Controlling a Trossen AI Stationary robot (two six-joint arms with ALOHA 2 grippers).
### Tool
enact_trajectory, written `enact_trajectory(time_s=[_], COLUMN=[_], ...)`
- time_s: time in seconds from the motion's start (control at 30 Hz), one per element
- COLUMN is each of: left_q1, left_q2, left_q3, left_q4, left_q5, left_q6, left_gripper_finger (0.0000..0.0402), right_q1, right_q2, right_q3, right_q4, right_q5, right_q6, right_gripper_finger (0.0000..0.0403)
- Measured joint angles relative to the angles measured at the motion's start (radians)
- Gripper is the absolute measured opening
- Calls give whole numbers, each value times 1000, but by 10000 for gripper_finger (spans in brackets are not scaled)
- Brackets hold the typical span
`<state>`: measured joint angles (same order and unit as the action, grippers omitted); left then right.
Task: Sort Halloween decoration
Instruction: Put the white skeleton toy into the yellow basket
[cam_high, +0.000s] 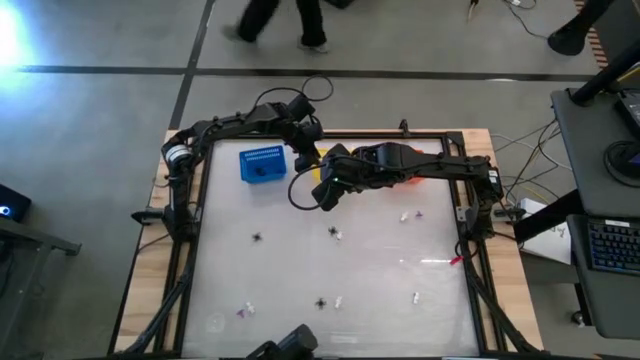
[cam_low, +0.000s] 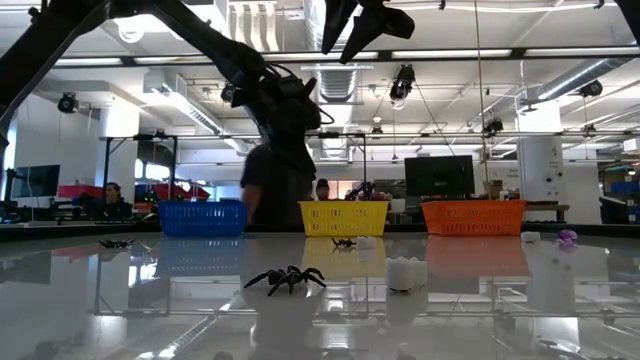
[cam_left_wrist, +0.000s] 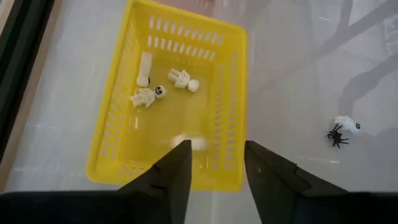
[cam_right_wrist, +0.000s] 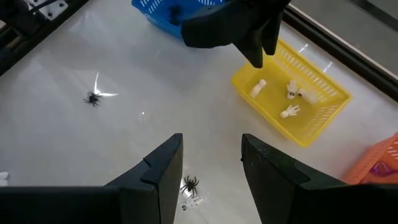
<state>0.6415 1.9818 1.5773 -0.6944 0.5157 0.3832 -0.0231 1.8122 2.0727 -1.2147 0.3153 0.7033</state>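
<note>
Left gripper (cam_left_wrist: 216, 163) fingers seen spread, nothing pinched, hung directly above yellow basket (cam_left_wrist: 118, 134) at far middle of table — judged release pose for whitish piece. Skeleton-like whitish pieces (cam_left_wrist: 147, 96) already lay inside basket. Right gripper (cam_right_wrist: 210, 158) fingers also parted, empty, poised over table centre above black spider (cam_right_wrist: 190, 183) and pale trinket touching it — likely next pick. Blue basket (cam_high: 261, 164) far left; other trinkets scattered nearer.

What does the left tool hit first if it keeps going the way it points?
Probably the yellow basket: the left tool, open, points down into it, above the white pieces. Depth unclear.
</note>
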Motion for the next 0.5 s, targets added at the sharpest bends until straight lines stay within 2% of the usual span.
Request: enact_trajectory(time_s=[0.27,0.4,0.5], left_q1=[0,-15,-21], left_q2=[-57,-165,-258], left_q3=[0,0,0], left_q4=[-163,-241,-283], left_q5=[9,43,32], left_q6=[45,80,83], left_gripper_finger=[139,131,124], right_q1=[1,-6,-8], right_q2=[0,0,1], right_q3=[0,0,-3], right_q4=[1,1,2], right_q5=[0,0,0], right_q6=[-7,-8,-8], right_gripper_finger=[155,155,155])
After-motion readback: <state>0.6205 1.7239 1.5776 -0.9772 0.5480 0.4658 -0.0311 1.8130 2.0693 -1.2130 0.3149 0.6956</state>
